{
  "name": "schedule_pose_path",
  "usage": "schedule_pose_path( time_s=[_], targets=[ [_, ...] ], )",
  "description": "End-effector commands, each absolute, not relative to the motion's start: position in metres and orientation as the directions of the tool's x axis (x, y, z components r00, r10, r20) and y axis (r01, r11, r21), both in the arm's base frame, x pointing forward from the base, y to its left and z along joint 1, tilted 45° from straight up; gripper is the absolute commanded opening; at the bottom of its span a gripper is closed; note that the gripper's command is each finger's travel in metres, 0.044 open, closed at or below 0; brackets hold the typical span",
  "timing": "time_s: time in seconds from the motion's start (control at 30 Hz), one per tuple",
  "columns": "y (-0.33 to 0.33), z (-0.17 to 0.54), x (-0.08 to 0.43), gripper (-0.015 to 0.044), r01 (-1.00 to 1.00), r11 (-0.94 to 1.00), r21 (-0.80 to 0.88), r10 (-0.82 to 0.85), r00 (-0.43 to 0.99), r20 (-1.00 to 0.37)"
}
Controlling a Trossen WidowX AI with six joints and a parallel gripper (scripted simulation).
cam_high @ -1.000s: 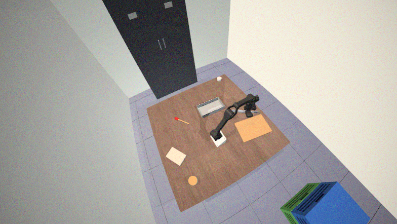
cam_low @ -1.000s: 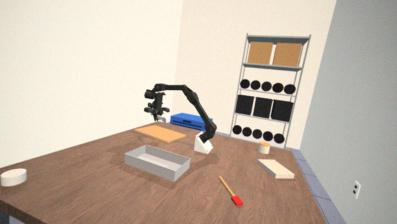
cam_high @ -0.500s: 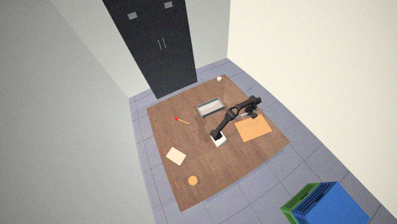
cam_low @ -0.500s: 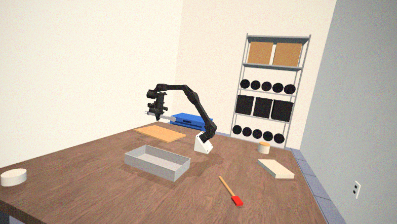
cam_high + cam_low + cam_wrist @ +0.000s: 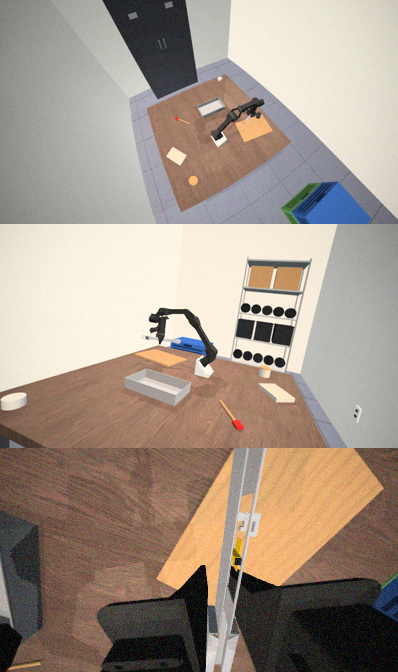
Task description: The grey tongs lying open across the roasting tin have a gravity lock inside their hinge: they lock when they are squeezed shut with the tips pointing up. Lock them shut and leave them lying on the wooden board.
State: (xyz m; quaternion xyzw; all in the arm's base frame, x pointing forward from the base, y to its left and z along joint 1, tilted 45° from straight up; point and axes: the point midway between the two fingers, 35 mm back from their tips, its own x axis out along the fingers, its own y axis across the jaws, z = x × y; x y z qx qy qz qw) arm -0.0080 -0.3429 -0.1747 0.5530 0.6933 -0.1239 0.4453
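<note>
My gripper (image 5: 249,115) (image 5: 160,341) (image 5: 212,568) points down and is shut on the grey tongs (image 5: 246,120) (image 5: 169,339) (image 5: 231,513). They hang roughly level, well above the table, with their two arms close together and nearly parallel. In the exterior view their rounded end points right and their small square end points left. A yellow piece with a black part shows between the arms in the wrist view; whether the lock is engaged I cannot tell. The wooden board (image 5: 256,131) (image 5: 158,358) (image 5: 305,513) lies below, not touched by the tongs. The roasting tin (image 5: 150,392) (image 5: 25,573) stands apart, empty.
A red-headed spatula (image 5: 183,120) (image 5: 237,424), a cream block (image 5: 176,156) (image 5: 278,393), a jar with an orange lid (image 5: 193,180) (image 5: 264,372) and a white round pot (image 5: 220,78) (image 5: 13,401) are on the table. The arm's white base stands between the board and the cream block.
</note>
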Motion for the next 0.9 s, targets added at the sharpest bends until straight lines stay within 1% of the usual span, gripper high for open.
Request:
schedule_pose_path(
  time_s=[0.0, 0.47, 0.87],
  targets=[
    [-0.343, -0.176, -0.015, -0.0150, 0.817, 0.434, 0.380, 0.656, 0.003, -0.755],
    [-0.340, -0.177, -0.038, -0.0150, 0.485, 0.657, 0.577, 0.659, 0.001, -0.752],
    [-0.337, -0.177, -0.057, -0.0150, 0.121, 0.743, 0.658, 0.663, 0.000, -0.749]
  ],
)
